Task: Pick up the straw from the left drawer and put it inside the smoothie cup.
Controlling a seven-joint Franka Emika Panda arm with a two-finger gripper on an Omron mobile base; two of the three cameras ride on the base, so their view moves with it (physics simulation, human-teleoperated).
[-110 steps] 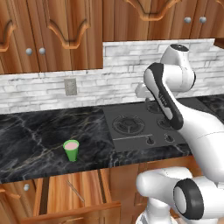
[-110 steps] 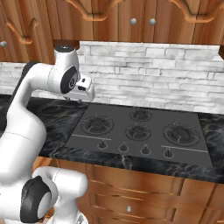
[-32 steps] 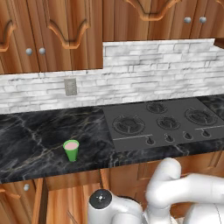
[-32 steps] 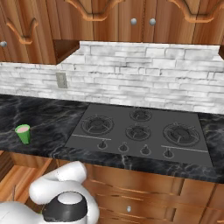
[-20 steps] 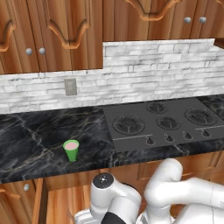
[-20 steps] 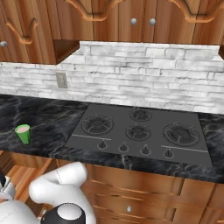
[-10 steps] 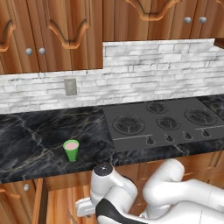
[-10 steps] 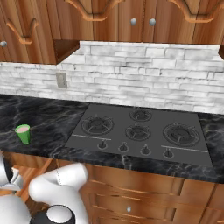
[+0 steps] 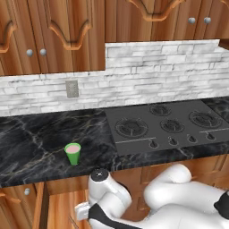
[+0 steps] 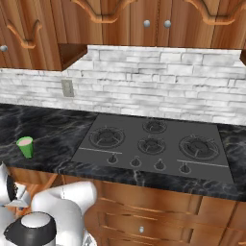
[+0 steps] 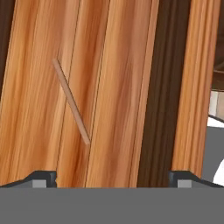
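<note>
Pale wood grain of the left drawer [image 11: 122, 87] lies under the gripper [image 11: 113, 177], jaws spread wide and empty, hung over the straw [image 11: 71, 101] slanting from eleven to five o'clock, ready to straddle it, the smoothie cup [image 9: 72, 153] waiting on the counter [image 9: 36, 143].

left base view: from behind-left, faces forward and down over black marble counter [image 9: 31, 147].
right base view: from behind-right, shares counter and dark four-burner stove [image 10: 151, 141].
hand view: close above light wood-grain drawer floor [image 11: 113, 87].
</note>
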